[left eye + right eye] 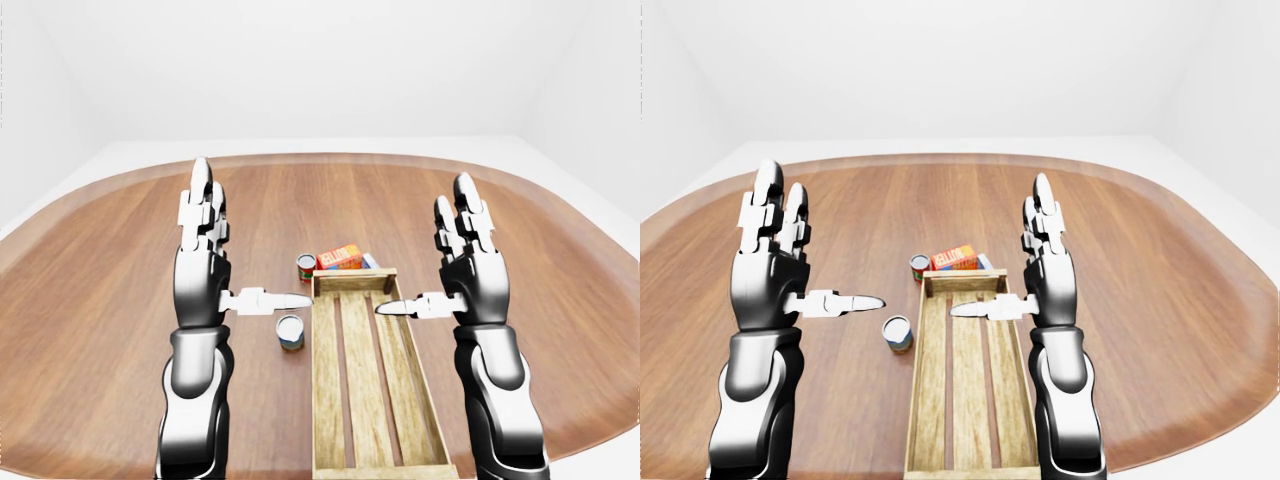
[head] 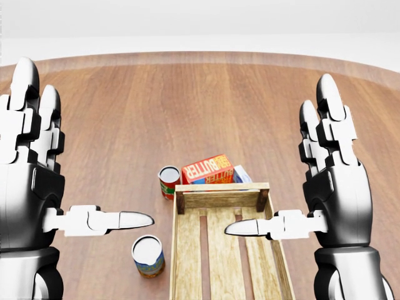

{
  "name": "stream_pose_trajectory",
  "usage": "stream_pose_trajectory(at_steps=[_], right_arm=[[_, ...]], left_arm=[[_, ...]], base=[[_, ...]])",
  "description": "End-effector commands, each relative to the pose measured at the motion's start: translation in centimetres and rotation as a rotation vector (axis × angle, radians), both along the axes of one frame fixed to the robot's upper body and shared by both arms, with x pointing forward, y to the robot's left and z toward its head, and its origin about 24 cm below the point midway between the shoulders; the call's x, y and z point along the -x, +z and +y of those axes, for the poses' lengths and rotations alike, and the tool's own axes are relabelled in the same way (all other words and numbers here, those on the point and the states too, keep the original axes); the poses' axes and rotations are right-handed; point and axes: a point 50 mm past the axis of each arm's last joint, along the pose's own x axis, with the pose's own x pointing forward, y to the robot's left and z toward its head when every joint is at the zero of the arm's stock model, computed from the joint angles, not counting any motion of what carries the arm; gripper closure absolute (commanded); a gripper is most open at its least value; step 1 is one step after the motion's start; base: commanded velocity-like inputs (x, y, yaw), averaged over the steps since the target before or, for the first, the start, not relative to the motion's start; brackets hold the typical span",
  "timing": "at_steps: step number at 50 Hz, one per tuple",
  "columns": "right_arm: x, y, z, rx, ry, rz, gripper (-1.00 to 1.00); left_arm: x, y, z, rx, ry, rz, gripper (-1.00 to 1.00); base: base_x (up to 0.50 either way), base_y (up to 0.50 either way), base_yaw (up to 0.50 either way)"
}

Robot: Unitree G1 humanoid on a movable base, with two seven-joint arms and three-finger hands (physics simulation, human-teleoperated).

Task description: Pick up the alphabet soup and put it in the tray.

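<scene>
A can with a blue and orange label (image 2: 148, 256), which I take for the alphabet soup, stands upright on the wooden table just left of the slatted wooden tray (image 2: 219, 199). The tray holds nothing. My left hand (image 2: 75, 162) hovers open above and left of this can, thumb pointing right over it. My right hand (image 2: 294, 162) hovers open over the tray's right side, thumb pointing left. Neither hand touches anything.
A red and green can (image 2: 169, 181) stands at the tray's top-left corner. An orange butter box (image 2: 206, 169) and a small blue-white box (image 2: 242, 174) lie just beyond the tray's top end. The oval table (image 1: 120, 250) spreads wide on both sides.
</scene>
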Motion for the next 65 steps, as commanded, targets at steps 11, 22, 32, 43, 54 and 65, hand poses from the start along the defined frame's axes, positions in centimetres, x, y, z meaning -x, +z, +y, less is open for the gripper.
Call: stream_pose_trajectory(at_steps=[11, 22, 32, 43, 54, 65], right_arm=[[-0.1, -0.1, 0.1, 0.004, -0.007, 0.006, -1.00], [0.0, -0.2, 0.0, 0.004, -0.009, 0.008, -0.99], [-0.1, -0.3, 0.1, 0.011, -0.009, 0.014, -0.99], [0.0, -0.2, 0.1, 0.016, -0.012, 0.009, -1.00], [-0.2, 2.0, -1.4, 0.076, -0.060, -0.087, -0.99], [-3.9, 1.2, -3.5, 0.345, -0.132, 0.018, -1.00]], left_arm=[[0.2, 0.1, -0.1, 0.024, -0.035, -0.003, -1.00], [0.2, -0.1, -0.2, 0.021, -0.036, 0.007, -1.00], [0.2, -0.3, -0.2, 0.019, -0.036, 0.015, -1.00], [-0.1, -0.4, 0.2, 0.015, -0.024, 0.023, -1.00], [-1.9, 0.5, -0.1, -0.066, -0.029, -0.004, -1.00], [-3.0, 0.6, 0.0, -0.103, -0.031, 0.008, -1.00]], base=[[0.18, 0.00, 0.00], [0.00, 0.00, 0.00], [0.00, 0.00, 0.00], [0.00, 0.00, 0.00], [0.00, 0.00, 0.00], [0.00, 0.00, 0.00]])
